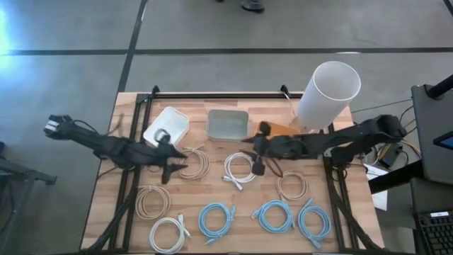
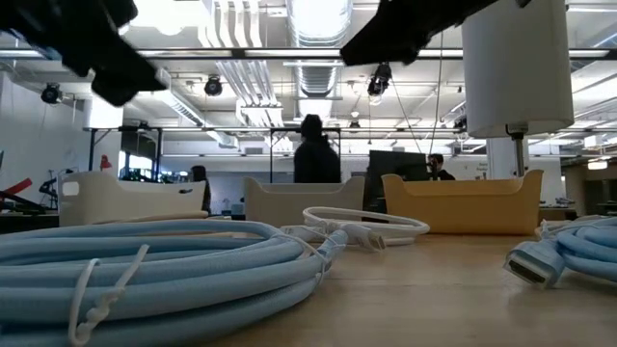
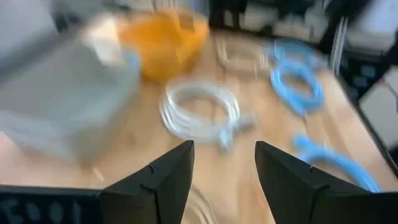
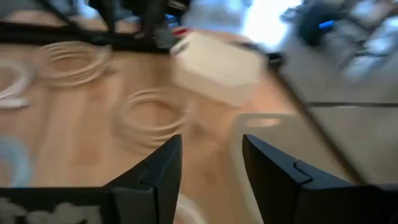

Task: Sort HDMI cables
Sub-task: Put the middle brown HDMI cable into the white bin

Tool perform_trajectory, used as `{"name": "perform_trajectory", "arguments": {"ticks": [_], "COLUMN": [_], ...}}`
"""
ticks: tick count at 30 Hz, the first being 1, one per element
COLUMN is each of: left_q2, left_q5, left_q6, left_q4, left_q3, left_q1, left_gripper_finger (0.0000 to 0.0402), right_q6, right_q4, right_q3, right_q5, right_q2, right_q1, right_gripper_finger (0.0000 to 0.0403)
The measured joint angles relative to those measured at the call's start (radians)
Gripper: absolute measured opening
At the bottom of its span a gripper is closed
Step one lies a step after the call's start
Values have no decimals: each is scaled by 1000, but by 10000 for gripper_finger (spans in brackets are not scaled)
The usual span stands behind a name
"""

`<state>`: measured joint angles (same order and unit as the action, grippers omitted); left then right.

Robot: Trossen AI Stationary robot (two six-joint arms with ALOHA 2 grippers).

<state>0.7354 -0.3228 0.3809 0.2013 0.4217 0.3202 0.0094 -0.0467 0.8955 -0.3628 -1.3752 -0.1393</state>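
Several coiled HDMI cables lie flat on the wooden table (image 1: 127,212): beige coils (image 1: 192,163), (image 1: 152,200), (image 1: 291,188), white coils (image 1: 241,168), (image 1: 168,234), and light blue coils (image 1: 216,219), (image 1: 274,214), (image 1: 311,223). My left gripper (image 1: 173,161) is open and empty, just left of the beige coil near the white bin. My right gripper (image 1: 256,152) is open and empty, beside the middle white coil, which also shows in the left wrist view (image 3: 202,112). The right wrist view shows the open fingers (image 4: 211,168) with beige coils beyond them.
A white bin (image 1: 166,126), a grey bin (image 1: 228,124) and an orange bin (image 1: 287,129) stand along the far side. A tall white cylinder (image 1: 328,88) stands over the far right corner. People stand in the room beyond (image 2: 316,154).
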Motion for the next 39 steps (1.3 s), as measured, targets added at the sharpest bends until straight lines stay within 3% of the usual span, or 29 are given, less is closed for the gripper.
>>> {"name": "perform_trajectory", "arguments": {"ticks": [3, 15, 27, 32, 39], "left_q2": [115, 511, 650, 662, 667], "left_q5": [21, 24, 117, 143, 139], "left_q6": [42, 94, 130, 116, 111], "left_q4": [5, -11, -50, -79, -94], "left_q3": [-1, 43, 87, 85, 82], "left_q1": [0, 0, 2, 2, 2], "left_gripper_finger": [207, 206, 200, 153, 35], "right_q6": [36, 44, 40, 41, 40], "right_q4": [-1, 3, 1, 7, 8], "right_q3": [25, 35, 35, 34, 34], "right_q5": [82, 81, 80, 76, 76], "right_q2": [-56, -111, -113, -113, -113], "right_q1": [24, 46, 46, 46, 46], "right_gripper_finger": [174, 172, 173, 168, 158]}}
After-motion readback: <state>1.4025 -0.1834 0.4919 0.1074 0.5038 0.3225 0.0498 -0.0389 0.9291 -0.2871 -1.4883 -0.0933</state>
